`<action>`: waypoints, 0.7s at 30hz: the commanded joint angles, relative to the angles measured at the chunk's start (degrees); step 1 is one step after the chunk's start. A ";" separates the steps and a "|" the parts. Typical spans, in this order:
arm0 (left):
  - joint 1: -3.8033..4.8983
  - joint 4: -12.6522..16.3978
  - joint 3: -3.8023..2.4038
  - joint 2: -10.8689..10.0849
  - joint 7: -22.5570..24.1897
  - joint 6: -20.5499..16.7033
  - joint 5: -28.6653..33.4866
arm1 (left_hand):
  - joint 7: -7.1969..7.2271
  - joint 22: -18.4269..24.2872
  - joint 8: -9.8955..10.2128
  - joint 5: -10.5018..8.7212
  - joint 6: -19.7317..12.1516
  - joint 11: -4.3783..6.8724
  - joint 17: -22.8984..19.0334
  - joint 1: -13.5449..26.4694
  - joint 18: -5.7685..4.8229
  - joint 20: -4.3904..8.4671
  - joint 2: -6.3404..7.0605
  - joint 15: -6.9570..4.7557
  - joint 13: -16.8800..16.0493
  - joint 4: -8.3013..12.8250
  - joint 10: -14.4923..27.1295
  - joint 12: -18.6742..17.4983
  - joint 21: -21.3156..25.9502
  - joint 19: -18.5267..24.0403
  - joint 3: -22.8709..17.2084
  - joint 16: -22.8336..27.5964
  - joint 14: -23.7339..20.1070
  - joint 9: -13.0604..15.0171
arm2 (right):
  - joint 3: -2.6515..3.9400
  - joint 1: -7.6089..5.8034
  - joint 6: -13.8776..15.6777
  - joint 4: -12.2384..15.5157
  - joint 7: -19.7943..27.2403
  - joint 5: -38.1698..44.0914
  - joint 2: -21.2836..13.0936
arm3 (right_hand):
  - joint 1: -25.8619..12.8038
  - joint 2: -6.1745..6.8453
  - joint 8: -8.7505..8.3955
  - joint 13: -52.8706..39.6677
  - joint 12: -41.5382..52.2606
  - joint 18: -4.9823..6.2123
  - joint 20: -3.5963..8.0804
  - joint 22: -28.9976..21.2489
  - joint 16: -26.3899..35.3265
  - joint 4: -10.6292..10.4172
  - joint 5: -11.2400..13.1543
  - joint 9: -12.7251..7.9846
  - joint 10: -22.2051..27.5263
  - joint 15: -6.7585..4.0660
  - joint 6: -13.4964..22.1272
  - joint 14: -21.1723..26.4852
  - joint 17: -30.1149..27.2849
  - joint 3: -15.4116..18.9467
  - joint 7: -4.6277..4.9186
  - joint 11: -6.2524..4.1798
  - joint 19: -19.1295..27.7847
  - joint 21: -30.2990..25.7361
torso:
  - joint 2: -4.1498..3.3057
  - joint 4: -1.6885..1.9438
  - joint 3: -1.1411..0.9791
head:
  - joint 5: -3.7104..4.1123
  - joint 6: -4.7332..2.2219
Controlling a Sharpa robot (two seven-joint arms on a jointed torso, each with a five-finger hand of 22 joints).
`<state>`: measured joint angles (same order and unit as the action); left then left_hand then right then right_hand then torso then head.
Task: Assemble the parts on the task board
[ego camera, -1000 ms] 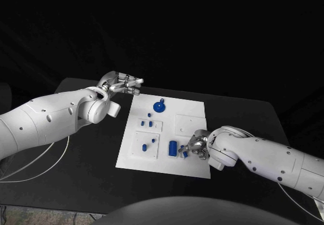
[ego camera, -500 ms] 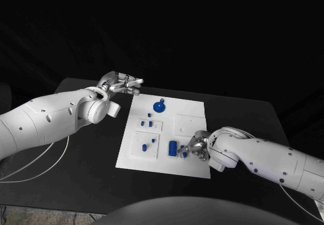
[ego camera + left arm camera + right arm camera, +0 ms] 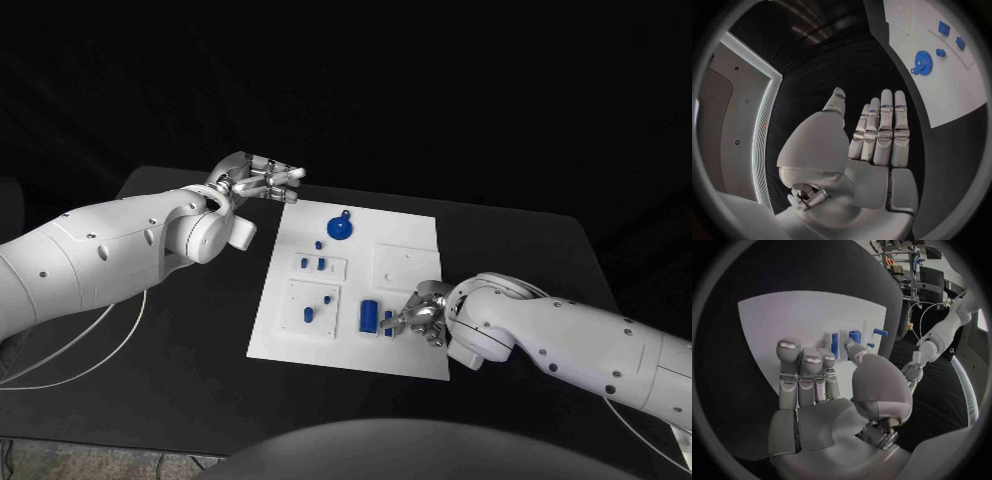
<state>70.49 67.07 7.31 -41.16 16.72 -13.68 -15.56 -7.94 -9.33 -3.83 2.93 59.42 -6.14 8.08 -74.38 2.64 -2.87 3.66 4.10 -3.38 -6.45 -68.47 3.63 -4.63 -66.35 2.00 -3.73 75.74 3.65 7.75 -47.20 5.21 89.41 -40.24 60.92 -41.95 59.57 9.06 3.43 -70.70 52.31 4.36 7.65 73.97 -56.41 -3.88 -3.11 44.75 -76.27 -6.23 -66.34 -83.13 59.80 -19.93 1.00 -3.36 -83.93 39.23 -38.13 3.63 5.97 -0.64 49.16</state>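
— Where does the task board (image 3: 378, 262) sit?
— In the middle of the black table (image 3: 173, 350). A blue gear (image 3: 339, 228) stands at its far end, and small blue parts (image 3: 309, 313) lie in its left recesses.

— And the right hand (image 3: 420, 314)?
— It hovers at the board's near right area, just beside a larger blue block (image 3: 369, 316). Its fingers (image 3: 801, 371) are curled above the board; whether the thumb touches a blue piece, I cannot tell.

— The left hand (image 3: 257, 181)?
— Past the board's far left corner, over the table, fingers (image 3: 882, 127) straight and spread, grasping nothing.
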 commanded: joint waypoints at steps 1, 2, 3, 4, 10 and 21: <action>0.01 0.10 -0.03 0.02 0.29 0.74 -0.14 | 0.03 0.06 0.20 -0.09 -0.30 0.05 -0.06 0.12 -0.28 -0.25 -0.15 -0.01 -0.08 -0.37 0.26 -0.24 0.01 -0.06 0.07 0.15 -0.45 0.07 | -0.01 0.15 0.30 0.36 0.22 0.08 -0.29 | -0.12 0.46 0.29 -0.09 -0.22 -0.94 0.15 -0.08 0.32 -0.34 0.33 -0.10 -0.14 -0.18 -0.57 -0.08 0.08 -0.07 -0.01 0.22 -3.12 -0.25 | 0.00 0.03 0.00 | -0.05 0.03; 0.01 0.09 -0.03 0.01 0.28 0.75 -0.15 | 0.03 0.06 0.20 -0.09 -0.30 0.05 -0.06 0.12 -0.28 -0.25 -0.15 -0.01 -0.08 -0.37 0.26 -0.24 0.01 -0.06 0.07 0.15 -0.45 0.07 | -0.01 0.18 0.34 0.42 0.25 0.10 -0.37 | -0.12 0.46 0.29 -0.09 -0.22 -0.94 0.15 -0.08 0.32 -0.34 0.33 -0.10 -0.14 -0.18 -0.57 -0.08 0.08 -0.07 -0.01 0.22 -3.12 -0.25 | 0.00 0.02 0.00 | -0.07 0.04; 0.01 0.09 -0.03 0.01 0.27 0.76 -0.15 | 0.03 0.06 0.20 -0.09 -0.30 0.05 -0.06 0.12 -0.28 -0.25 -0.15 -0.01 -0.08 -0.37 0.26 -0.24 0.01 -0.06 0.07 0.15 -0.45 0.07 | -0.01 0.21 0.36 0.46 0.28 0.12 -0.45 | -0.02 0.51 0.31 -0.13 -0.18 -0.94 0.15 -0.09 0.32 -0.39 0.33 -0.08 -0.19 -0.19 -0.64 -0.09 0.13 -0.16 -0.04 0.20 -3.12 -0.23 | 0.00 0.02 0.00 | -0.07 0.04; 0.01 0.08 -0.03 0.01 0.25 0.77 -0.16 | 0.03 0.06 0.20 -0.09 -0.30 0.05 -0.06 0.12 -0.28 -0.25 -0.15 -0.01 -0.08 -0.37 0.26 -0.24 0.01 -0.06 0.07 0.15 -0.45 0.07 | -0.01 0.23 0.37 0.49 0.29 0.14 -0.52 | 0.16 0.45 0.31 -0.13 -0.19 -0.94 0.14 -0.12 0.35 -0.29 0.32 -0.07 -0.19 -0.19 -0.66 -0.10 0.12 -0.24 -0.07 0.19 -3.11 -0.29 | 0.00 0.02 0.00 | -0.07 0.04; 0.01 0.08 -0.03 0.01 0.20 0.80 -0.24 | 0.04 0.23 0.19 -0.08 -0.27 0.05 -0.02 0.03 -0.27 -0.26 -0.25 -0.01 -0.08 -0.33 0.26 -0.24 -0.04 -0.07 0.06 0.15 -0.48 0.07 | 0.00 0.33 0.39 0.32 0.39 0.45 -0.87 | 2.10 -1.84 0.27 -0.19 -0.18 -1.02 0.26 -0.15 0.47 2.72 0.34 -0.26 -0.24 -0.31 -0.63 -0.11 0.13 -0.49 -0.26 0.02 -3.11 -0.23 | 0.03 0.01 0.02 | 0.07 -0.01; 0.00 -0.22 -0.03 0.01 1.33 -0.33 -0.03 | 0.09 0.29 0.18 -0.07 -0.12 0.09 0.02 -0.03 -0.25 -0.25 -0.31 -0.03 -0.08 -0.21 0.16 -0.23 -0.09 -0.12 0.07 0.15 -0.43 0.08 | 0.43 0.50 0.67 -0.21 5.76 -1.52 -2.48 | 0.01 0.61 0.14 -0.05 -0.63 -0.94 0.14 -0.36 0.92 1.67 0.34 -1.26 0.07 -0.08 0.42 -0.01 -0.13 0.43 0.41 0.44 -3.01 -0.68 | 0.11 -0.05 -0.05 | 0.60 -1.11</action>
<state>70.49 66.86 7.32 -41.23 16.77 -13.73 -15.62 -7.97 -9.10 -3.83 2.93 59.44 -6.14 8.07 -74.38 2.64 -2.87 3.66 4.10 -3.38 -6.45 -68.47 3.63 -4.63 -66.35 2.00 -3.73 75.74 3.65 8.12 -46.74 5.82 89.29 -38.63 60.75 -44.24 59.73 9.51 3.43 -70.76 51.64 4.36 7.65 73.63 -55.51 -2.18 -3.11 43.55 -76.14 -6.22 -66.18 -83.12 59.70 -19.70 1.44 -3.24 -83.92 38.60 -38.05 3.63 5.96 -0.25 48.41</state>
